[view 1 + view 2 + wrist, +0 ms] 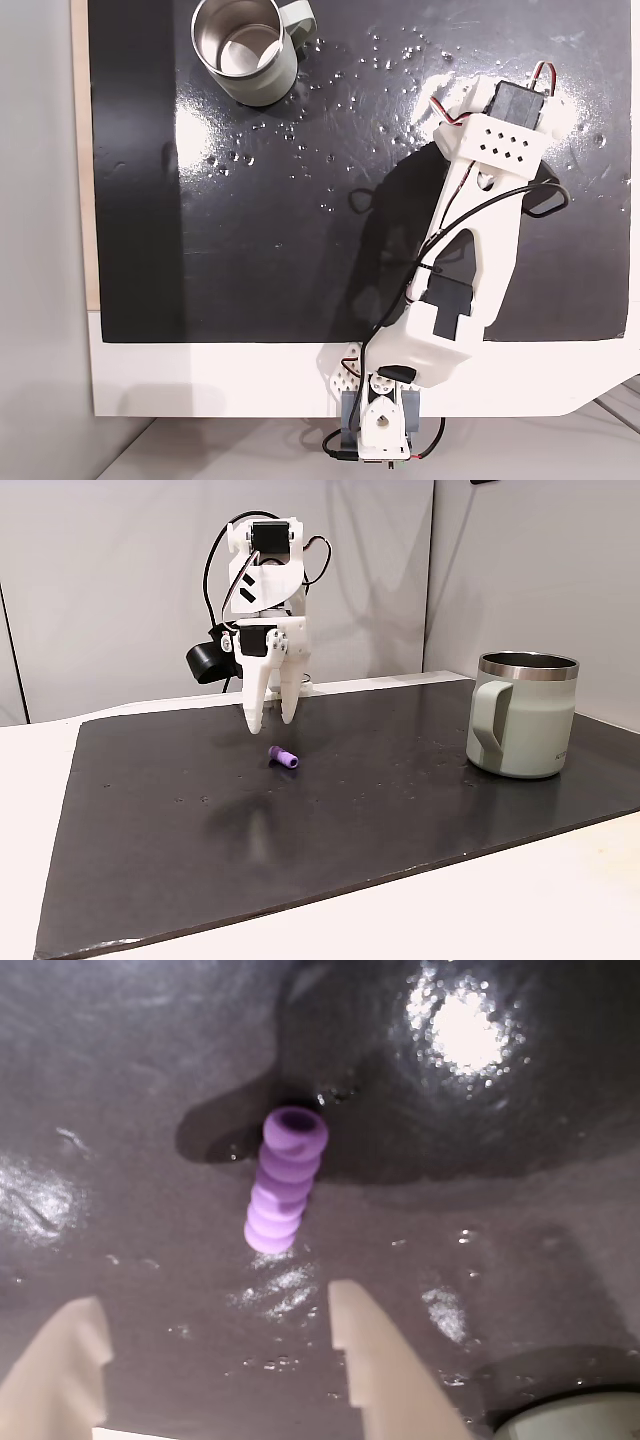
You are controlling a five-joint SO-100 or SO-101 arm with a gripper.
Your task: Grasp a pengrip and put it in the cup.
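While the gripper (270, 720) is hanging just above the dark mat (400, 810) with its two white fingers spread apart and holding nothing, the approach step looks to be in hand. In the wrist view the pengrip (285, 1182) is lying flat on the mat at about twelve o'clock from the fingertips (345, 1305), clear of them. The next move probably calls for reaching forward and down until the tube sits between the fingers, then closing. In the side fixed view the cup (520, 715) is standing well apart at three o'clock, upright near the mat's edge, with open, bare mat lying between for the carry.
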